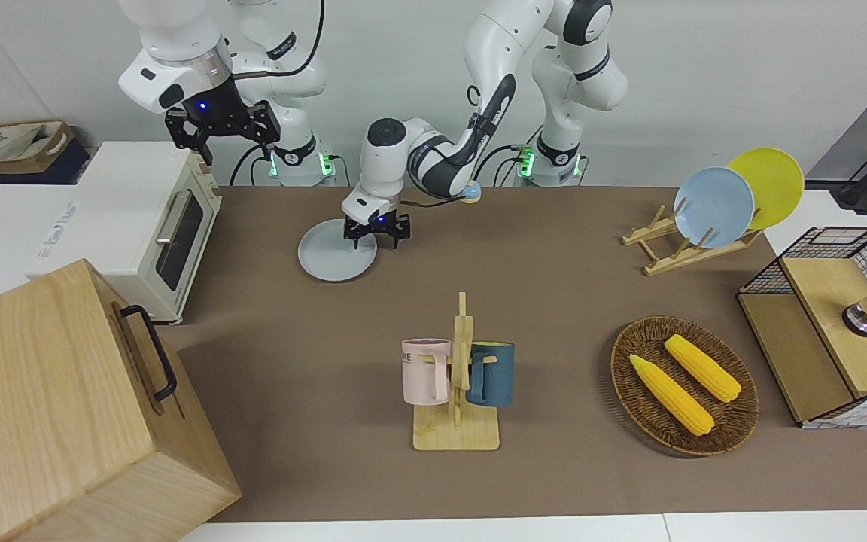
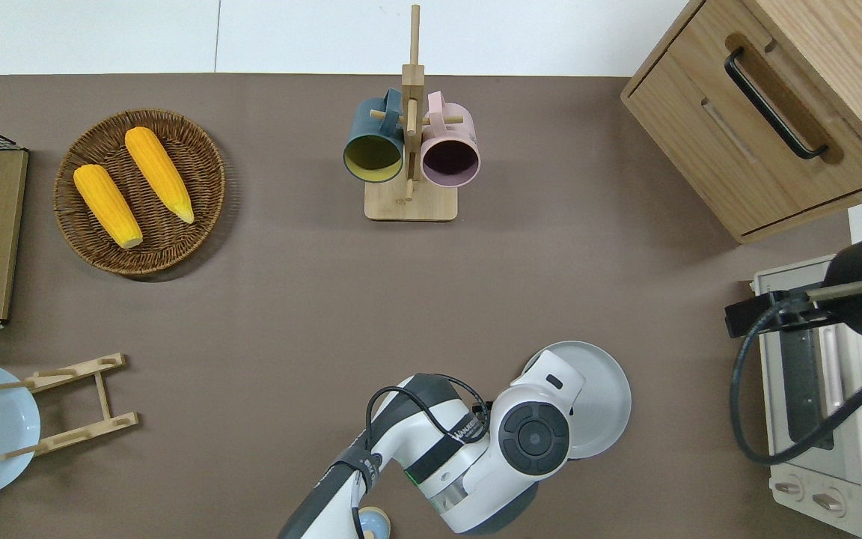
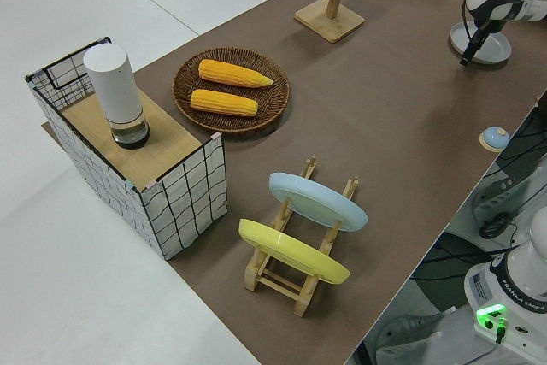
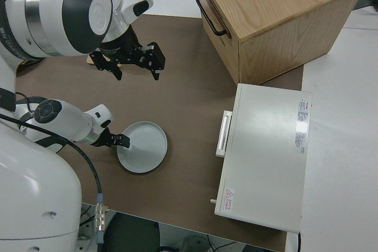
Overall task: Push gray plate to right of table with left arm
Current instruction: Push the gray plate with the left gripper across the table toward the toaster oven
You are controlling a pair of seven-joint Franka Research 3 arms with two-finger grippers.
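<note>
Gray plate (image 1: 336, 257) lies flat on the brown surface (image 1: 554, 301) toward the right arm's end, just beside the toaster oven (image 1: 149, 226), with the left tool (image 1: 377, 235) spread open at its rim, so little pushing looks left; right arm parked.

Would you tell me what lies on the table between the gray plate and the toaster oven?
Nothing: the overhead view shows only bare brown mat of the table between the gray plate and the toaster oven.
</note>
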